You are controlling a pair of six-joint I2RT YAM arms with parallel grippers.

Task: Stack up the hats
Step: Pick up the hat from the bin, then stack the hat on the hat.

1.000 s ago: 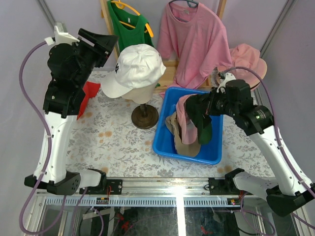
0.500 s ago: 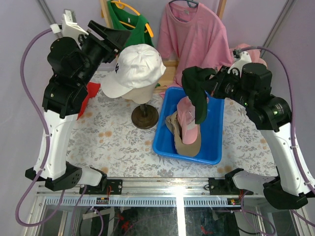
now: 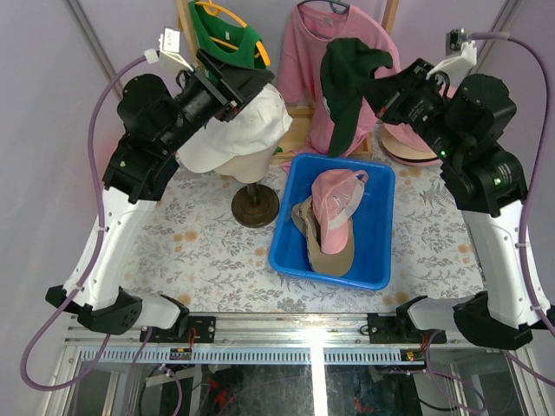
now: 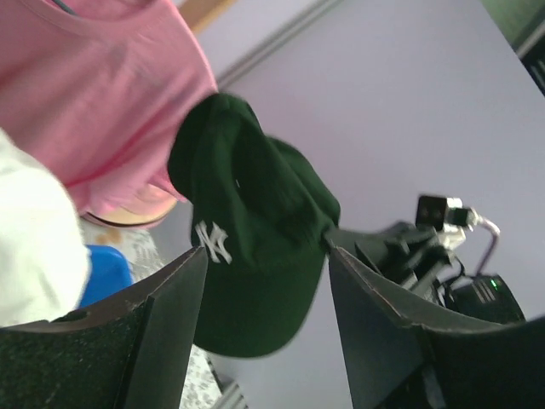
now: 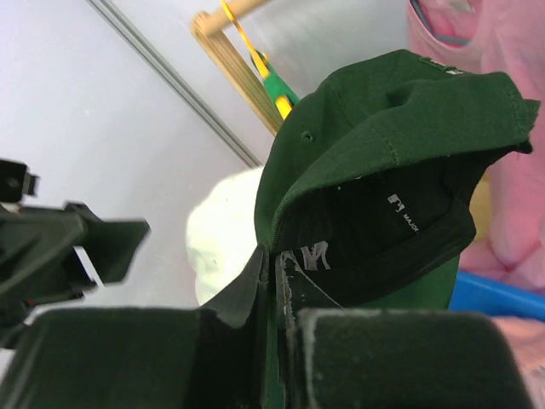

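right claw (image 3: pixel 375 87): closed tight on the dark green cap (image 3: pixel 342 82). In the right wrist view the two fingers (image 5: pixel 230 307) press together on the edge of the cap and no gap shows between them. The claw is high above the table (image 3: pixel 199 251), over the far side of the blue bin (image 3: pixel 381 238).
left claw (image 3: pixel 238 82): open and holds nothing. In the left wrist view its two fingers (image 4: pixel 170 315) stand well apart, and the dark green cap shows between them. It points toward the right arm.
dark green cap: hangs in the air from the right claw, in front of the pink shirt (image 3: pixel 303 61) and well above the bin. A white letter mark is on its front (image 4: pixel 213 243). The black inside of the cap with a small label shows in the right wrist view (image 5: pixel 400 213).
white cap (image 3: pixel 247 130): sits on the mannequin head (image 3: pixel 253 165) at the back left of the table. From above, the left claw covers its upper part; whether they touch, I cannot tell.
pink cap (image 3: pixel 334 195): lies inside the blue bin, on top of the tan hat (image 3: pixel 328 251).
tan hat: lies flat at the bottom of the bin, with its near part not covered by the pink cap.
pink hat (image 3: pixel 408 146): at the back right of the table, mostly hidden behind the right arm.
blue bin: on the table, to the right of the stand of the mannequin head.
green shirt (image 3: pixel 217 39): hangs on a yellow hanger behind the left claw, beside the pink shirt.
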